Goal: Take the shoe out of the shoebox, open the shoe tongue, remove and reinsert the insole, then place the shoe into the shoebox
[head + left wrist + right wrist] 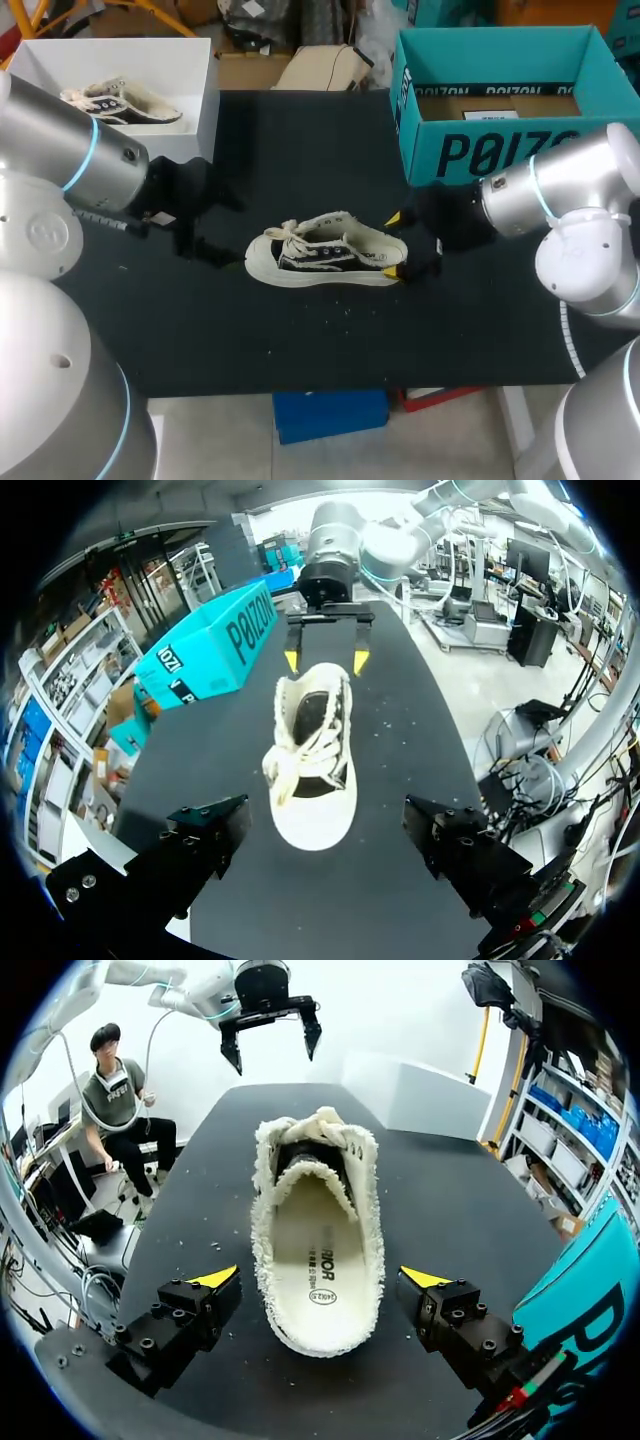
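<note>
Fingers of our right gripper [320, 1278] stand wide apart, one yellow-tipped pad on each side of the heel of the shoe [325, 250]. The right wrist view shows a thin strip of dark table between each pad and the heel, so nothing is clamped. Our left gripper [325, 820] is spread just as wide, its blocky black fingers hanging well above the table near the rounded toe cap, and they do not touch it. The shoe lies at the middle of the black table [300, 400], toe toward 9 o'clock and heel toward 3 o'clock. It rests upright on a smooth cream rubber sole. Its sides are dark canvas, its collar is edged with a shaggy, frayed cream trim, and loose cream laces [300, 755] lie bunched over the tongue. The pale, flat insole [318, 1230] sits inside and carries small print. Pale specks dot the matte tabletop near the shoe. The teal shoebox [500, 150], open-topped cardboard, sits at 1 o'clock. A white box [205, 100] at 10 o'clock holds a second shoe [120, 102].
</note>
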`<state>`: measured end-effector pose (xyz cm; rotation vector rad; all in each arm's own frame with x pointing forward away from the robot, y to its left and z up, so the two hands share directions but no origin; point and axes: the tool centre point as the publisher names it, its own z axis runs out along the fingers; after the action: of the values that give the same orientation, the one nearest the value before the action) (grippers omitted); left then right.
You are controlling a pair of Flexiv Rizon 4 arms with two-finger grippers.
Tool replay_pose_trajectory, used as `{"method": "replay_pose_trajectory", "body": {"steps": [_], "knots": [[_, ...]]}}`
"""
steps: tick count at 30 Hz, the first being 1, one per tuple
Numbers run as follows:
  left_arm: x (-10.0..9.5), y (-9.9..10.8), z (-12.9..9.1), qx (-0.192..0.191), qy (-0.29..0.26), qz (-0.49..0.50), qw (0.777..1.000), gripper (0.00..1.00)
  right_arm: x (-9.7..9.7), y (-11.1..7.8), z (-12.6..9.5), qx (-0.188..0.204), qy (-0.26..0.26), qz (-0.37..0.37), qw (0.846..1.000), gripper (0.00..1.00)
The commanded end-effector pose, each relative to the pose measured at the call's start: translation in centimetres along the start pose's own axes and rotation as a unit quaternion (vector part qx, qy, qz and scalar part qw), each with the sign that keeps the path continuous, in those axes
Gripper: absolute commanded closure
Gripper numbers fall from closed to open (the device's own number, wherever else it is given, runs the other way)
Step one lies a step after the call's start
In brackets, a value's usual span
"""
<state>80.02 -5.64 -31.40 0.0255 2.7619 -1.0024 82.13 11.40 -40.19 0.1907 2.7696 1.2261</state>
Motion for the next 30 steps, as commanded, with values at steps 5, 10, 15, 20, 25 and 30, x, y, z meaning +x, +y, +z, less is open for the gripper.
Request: {"method": "replay_pose_trajectory", "body": {"steps": [5,10,15,20,25,30], "knots": [[0.1,0.1,0.1,0.001,-0.002,0.001,1.0,0.0,0.1,-0.8,1.7,-0.015,0.004,0.005,1.0,0.0],[0.1,0.1,0.1,0.001,-0.002,0.001,1.0,0.0,0.0,-0.9,2.3,-0.02,0.006,0.006,1.0,0.0],[0.1,0.1,0.1,0.001,-0.002,0.001,1.0,0.0,0.0,-1.3,3.0,-0.026,0.008,0.008,1.0,0.0],[0.1,0.1,0.1,0.001,-0.002,0.001,1.0,0.0,0.1,-1.6,3.3,-0.03,0.009,0.01,0.999,0.0],[0.1,0.1,0.1,0.001,-0.002,0.001,1.0,0.0,-0.1,-2.2,3.5,-0.02,0.007,0.003,1.0,1.0],[0.1,0.1,0.1,0.001,-0.002,0.001,1.0,0.0,-0.1,-2.2,3.5,-0.02,0.007,0.003,1.0,1.0]]}}
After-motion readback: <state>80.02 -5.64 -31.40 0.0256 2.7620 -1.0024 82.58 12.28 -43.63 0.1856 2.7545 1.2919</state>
